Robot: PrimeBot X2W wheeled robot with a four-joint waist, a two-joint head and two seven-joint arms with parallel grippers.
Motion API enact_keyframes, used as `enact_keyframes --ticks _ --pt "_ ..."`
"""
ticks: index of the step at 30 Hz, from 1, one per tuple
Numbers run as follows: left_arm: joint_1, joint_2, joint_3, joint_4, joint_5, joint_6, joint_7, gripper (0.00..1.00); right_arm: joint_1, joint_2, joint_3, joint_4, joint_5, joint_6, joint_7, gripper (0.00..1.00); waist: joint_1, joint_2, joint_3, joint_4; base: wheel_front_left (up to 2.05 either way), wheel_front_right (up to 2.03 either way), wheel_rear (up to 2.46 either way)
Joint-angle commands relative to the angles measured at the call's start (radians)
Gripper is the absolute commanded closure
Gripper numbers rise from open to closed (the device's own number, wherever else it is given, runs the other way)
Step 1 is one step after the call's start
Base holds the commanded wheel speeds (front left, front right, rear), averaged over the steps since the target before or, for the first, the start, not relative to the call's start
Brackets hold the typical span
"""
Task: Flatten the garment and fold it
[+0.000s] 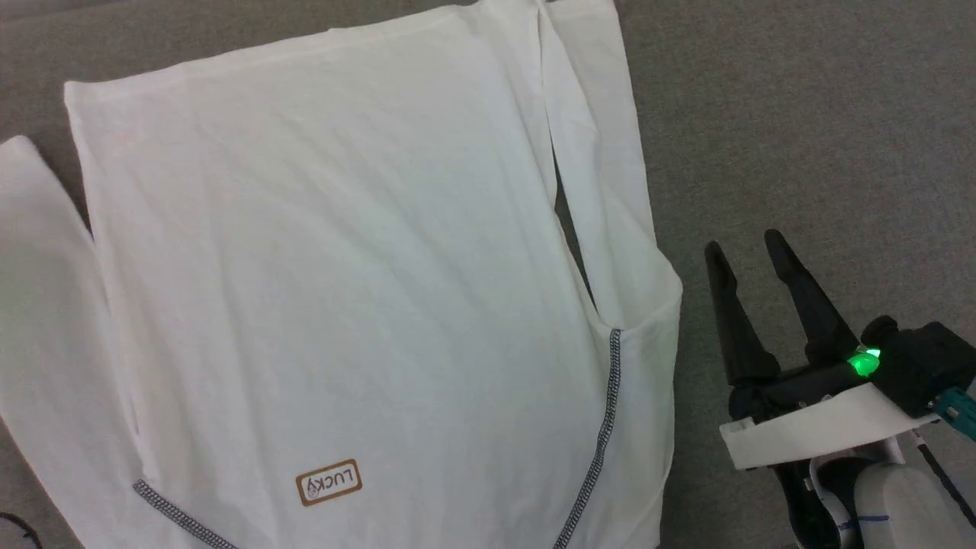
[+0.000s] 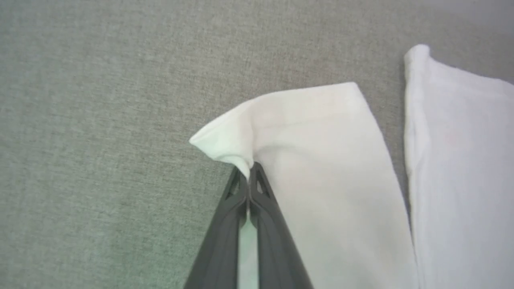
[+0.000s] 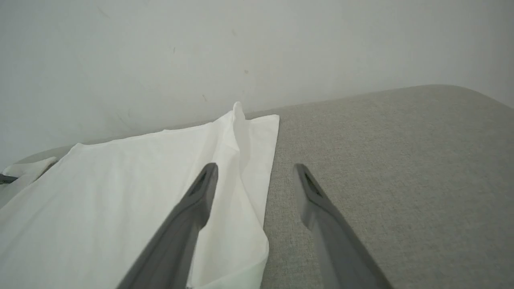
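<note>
On the grey fabric surface [image 1: 801,114], our left tool [image 2: 249,168] clamps the garment's [image 1: 343,267] sleeve corner [image 2: 219,140]; our right tool [image 1: 743,242], spread empty, sits just beside the opposite sleeve [image 1: 610,191].

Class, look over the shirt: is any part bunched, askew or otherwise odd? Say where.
Yes. The left gripper is shut on a sleeve corner, bunching it into a puckered peak. The rest of the shirt lies mostly flat, with light creases.
</note>
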Motion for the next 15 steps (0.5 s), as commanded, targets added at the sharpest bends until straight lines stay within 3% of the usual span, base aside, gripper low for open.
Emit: enact_keyframes --ticks 1,9,15 --pt "0.021 -0.037 -0.022 -0.004 0.021 -0.01 -0.049 1.0 -0.006 0.003 -0.01 0.008 -0.006 -0.001 0.002 0.0 -0.0002 0.0 -0.076 0.038 0.0 0.0 0.0" --pt "-0.014 -0.062 -0.072 -0.082 0.085 -0.044 -0.19 1.0 0.05 0.003 -0.093 0.013 -0.021 -0.001 0.04 0.0 -0.0002 0.0 -0.251 0.109 0.0 0.0 0.0" --pt "-0.006 -0.131 -0.133 -0.211 0.114 -0.07 -0.275 1.0 0.102 0.003 -0.167 -0.012 -0.029 -0.001 0.069 0.0 -0.0002 0.0 -0.324 0.146 0.0 0.0 0.0"
